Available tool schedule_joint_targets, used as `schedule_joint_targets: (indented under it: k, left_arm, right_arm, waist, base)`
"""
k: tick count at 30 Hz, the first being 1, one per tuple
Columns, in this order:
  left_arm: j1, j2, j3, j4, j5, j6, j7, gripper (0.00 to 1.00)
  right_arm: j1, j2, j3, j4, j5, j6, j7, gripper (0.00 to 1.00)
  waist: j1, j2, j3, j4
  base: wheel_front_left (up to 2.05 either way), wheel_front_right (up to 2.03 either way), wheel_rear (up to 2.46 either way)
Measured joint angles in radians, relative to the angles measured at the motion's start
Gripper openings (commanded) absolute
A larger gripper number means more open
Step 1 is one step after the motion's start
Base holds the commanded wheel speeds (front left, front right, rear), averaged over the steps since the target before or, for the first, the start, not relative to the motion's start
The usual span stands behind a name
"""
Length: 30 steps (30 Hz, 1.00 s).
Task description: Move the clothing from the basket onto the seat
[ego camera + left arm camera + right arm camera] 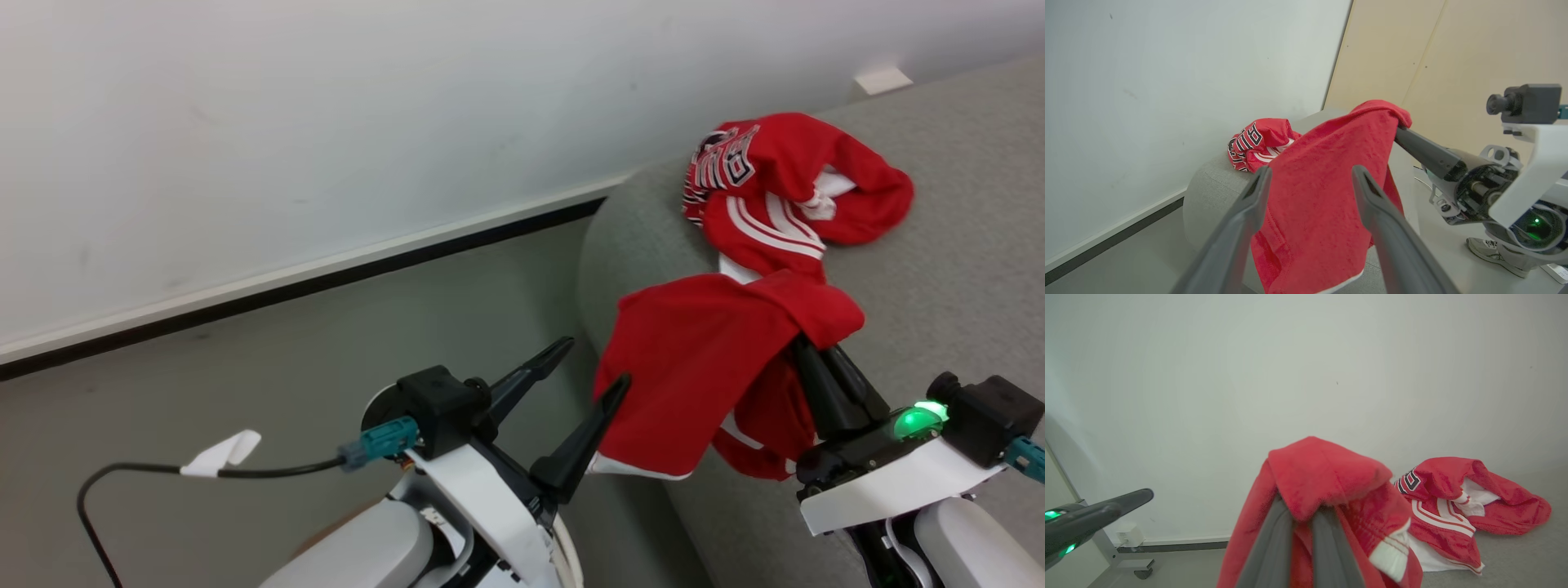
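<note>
One red garment with white stripes and dark lettering (784,188) lies crumpled on the light grey seat (939,269). The second red garment (694,359) hangs over the seat's left edge, draped over the tips of my right gripper (808,339), which is shut on it. In the right wrist view the cloth (1327,473) caps both fingers, with the other garment (1453,506) on the seat (1515,555) beyond. My left gripper (592,366) stands open just left of the hanging cloth; in its wrist view the red garment (1323,196) hangs beyond the spread fingers (1257,192). The basket is partly in view beneath my left arm.
A white wall with a dark skirting line (326,278) runs behind the grey floor (245,367). A black cable with a white tag (220,453) loops at my left wrist. A person's shoe (1490,249) rests on the floor right of the seat. A wheeled stand foot (1139,567) stands by the wall.
</note>
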Motion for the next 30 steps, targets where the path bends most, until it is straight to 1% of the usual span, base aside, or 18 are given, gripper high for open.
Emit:
schedule_joint_targets:
  k: [3, 8, 14, 19, 24, 26, 30]
  left_arm:
    - [-0.001, 0.001, -0.003, 0.005, 0.002, -0.001, -0.007, 1.00]
    - [-0.009, 0.002, 0.000, 0.010, 0.009, -0.006, -0.027, 1.00]
    - [-0.019, 0.004, -0.003, 0.018, 0.015, -0.008, -0.032, 1.00]
    - [-0.027, 0.004, -0.004, 0.018, 0.020, -0.009, -0.034, 1.00]
    - [-0.050, 0.026, -0.017, 0.016, 0.059, -0.009, -0.032, 1.00]
    - [-0.057, 0.035, -0.021, 0.014, 0.068, -0.011, -0.026, 1.00]
    - [-0.081, 0.051, -0.024, -0.002, 0.076, -0.018, -0.010, 1.00]
  right_arm:
    - [0.017, 0.010, -0.038, -0.013, -0.007, 0.000, 0.000, 0.00]
    - [0.036, 0.017, -0.063, -0.030, -0.027, 0.000, 0.000, 0.00]
    - [0.036, 0.018, -0.079, -0.042, -0.038, 0.000, 0.000, 0.00]
    - [0.027, 0.012, -0.103, -0.042, -0.059, 0.000, 0.000, 0.00]
    - [-0.013, 0.009, -0.164, -0.023, -0.075, 0.000, 0.000, 0.00]
    - [-0.043, 0.005, -0.199, -0.015, -0.087, 0.000, 0.007, 0.00]
    - [-0.107, -0.015, -0.310, -0.013, -0.120, 0.000, 0.043, 0.00]
  waist:
    - [0.0000, 0.0000, 0.012, -0.043]
    - [0.0000, 0.0000, 0.032, -0.101]
    - [0.0000, 0.0000, 0.056, -0.138]
    - [-0.0002, 0.0000, 0.074, -0.144]
    - [-0.0001, 0.0000, 0.109, -0.133]
    - [-0.0001, -0.0001, 0.127, -0.125]
    - [-0.0001, 0.0000, 0.175, -0.106]
  base:
    - [0.00, 0.00, 0.00]
    - [0.00, 0.00, 0.00]
    - [0.00, 0.00, 0.00]
    - [0.00, 0.00, 0.00]
    - [0.00, 0.00, 0.00]
    - [0.00, 0.00, 0.00]
    - [0.00, 0.00, 0.00]
